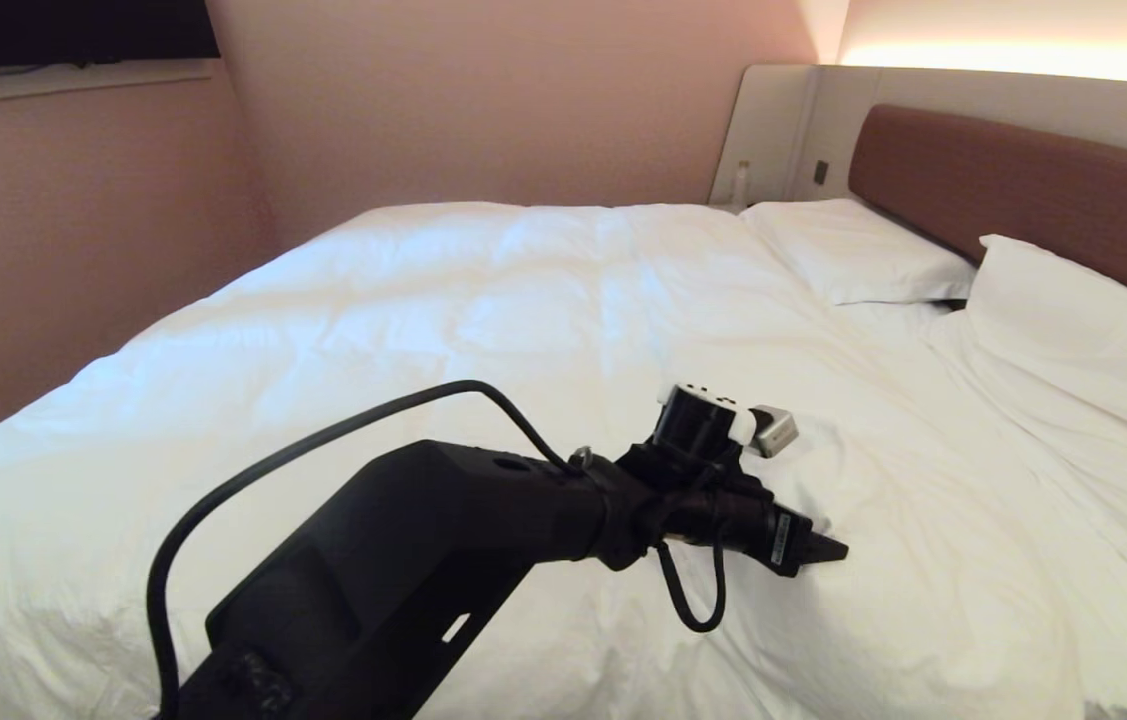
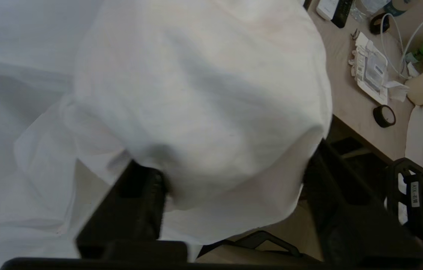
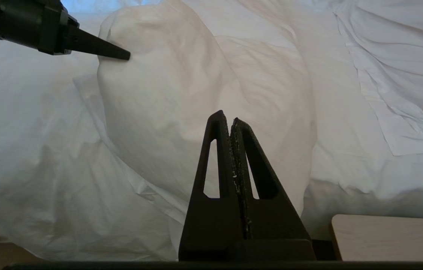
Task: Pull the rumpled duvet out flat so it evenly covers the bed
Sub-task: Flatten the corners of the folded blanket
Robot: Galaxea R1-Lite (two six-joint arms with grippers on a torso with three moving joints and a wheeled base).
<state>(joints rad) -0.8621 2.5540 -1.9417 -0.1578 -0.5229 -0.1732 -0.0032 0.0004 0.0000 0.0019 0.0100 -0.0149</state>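
The puffy white duvet [image 1: 523, 330] lies over most of the bed [image 1: 1023, 190], with a raised fold at its near right part. My left gripper [image 1: 828, 548] reaches over that side. In the left wrist view its two dark fingers [image 2: 140, 195] stand on either side of a thick bulge of duvet [image 2: 203, 93] and press into it. From the right wrist view, one left fingertip [image 3: 125, 57] touches the top of the same bulge [image 3: 166, 112]. My right gripper [image 3: 230, 118] hangs low at the bed's near edge, shut and empty.
Two white pillows [image 1: 853, 250] [image 1: 1073, 320] lie by the brown headboard. Pink walls close in on the far and left sides. A pale wooden surface [image 2: 350, 97] beside the bed carries a tape roll [image 2: 384, 116], cables and bottles. A wooden corner [image 3: 391, 236] sits near my right gripper.
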